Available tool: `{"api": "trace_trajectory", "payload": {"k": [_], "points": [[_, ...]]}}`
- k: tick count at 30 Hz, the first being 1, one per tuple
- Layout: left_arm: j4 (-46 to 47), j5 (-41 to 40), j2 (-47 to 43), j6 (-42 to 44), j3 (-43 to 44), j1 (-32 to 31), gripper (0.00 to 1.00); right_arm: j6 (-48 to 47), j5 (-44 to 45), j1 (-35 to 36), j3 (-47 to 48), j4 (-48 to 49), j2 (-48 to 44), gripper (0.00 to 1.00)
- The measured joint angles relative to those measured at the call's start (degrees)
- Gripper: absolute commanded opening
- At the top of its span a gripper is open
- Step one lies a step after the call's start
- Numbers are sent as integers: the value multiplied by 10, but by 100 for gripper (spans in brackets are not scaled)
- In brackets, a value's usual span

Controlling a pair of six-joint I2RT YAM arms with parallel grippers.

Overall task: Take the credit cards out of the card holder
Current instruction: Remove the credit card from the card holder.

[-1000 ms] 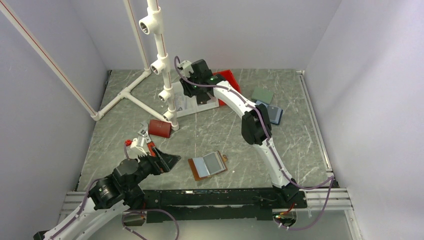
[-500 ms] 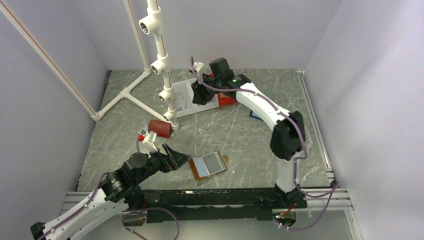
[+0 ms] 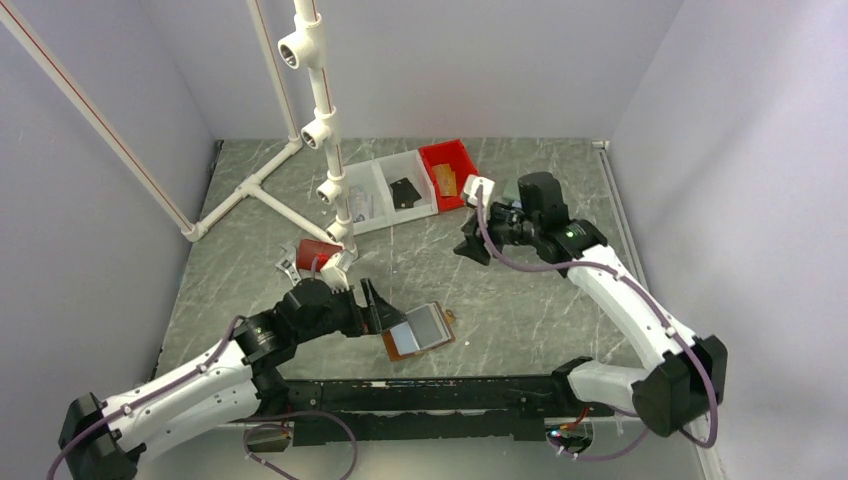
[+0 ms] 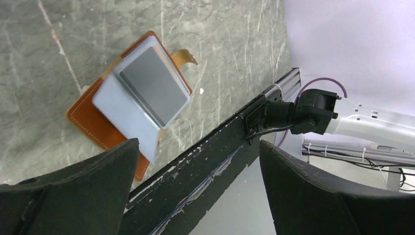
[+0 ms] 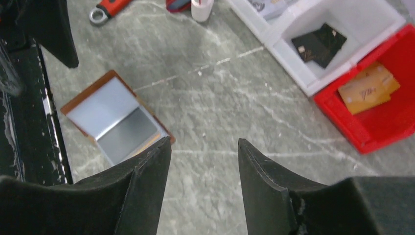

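While the card holder [image 3: 417, 332] lies open and flat on the counter [image 3: 500, 300], neither arm touches it. Holder details: brown leather outer and a pale blue inner panel with a grey rectangle on it (card or window, can't tell). A small tan tab sticks out at one corner.

Left gripper [image 4: 199, 143]: just beside the holder on its left side, jaws spread wide, nothing between them. In the wrist view the holder's near corner sits right at one fingertip, but contact can't be confirmed.

Right gripper [image 5: 203, 147]: well apart from the holder, beyond it and off to its right, pointing down at the counter. Jaws apart, nothing held.

Beyond the holder, toward the back wall, is a white bin [image 5: 362, 22]. A black card [image 5: 318, 43] lies flat in one of its compartments (possibly two overlapping pieces, hard to separate). A red bin [image 5: 372, 132] butts against that white bin on its right, with a tan flat piece [image 5: 368, 88] inside.

Beyond the holder to its left, a dark red object [image 3: 320, 256] sits at the foot of the white pipe frame [image 3: 322, 130].
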Motion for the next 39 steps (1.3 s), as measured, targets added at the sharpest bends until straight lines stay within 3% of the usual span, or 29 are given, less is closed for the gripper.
{"api": "trace_trajectory", "payload": {"k": [9, 22, 31, 39], "points": [[-4, 10, 77, 29, 40, -2, 97, -11, -83, -97, -177, 12, -116, 61], [16, 19, 95, 30, 40, -2, 97, 12, -185, -199, -190, 56, -139, 61], [60, 17, 97, 15, 8, -2, 96, 44, -205, -189, -191, 68, -94, 61], [69, 3, 141, 12, 14, -7, 85, 59, -175, -70, -176, 56, 8, 59]]}}
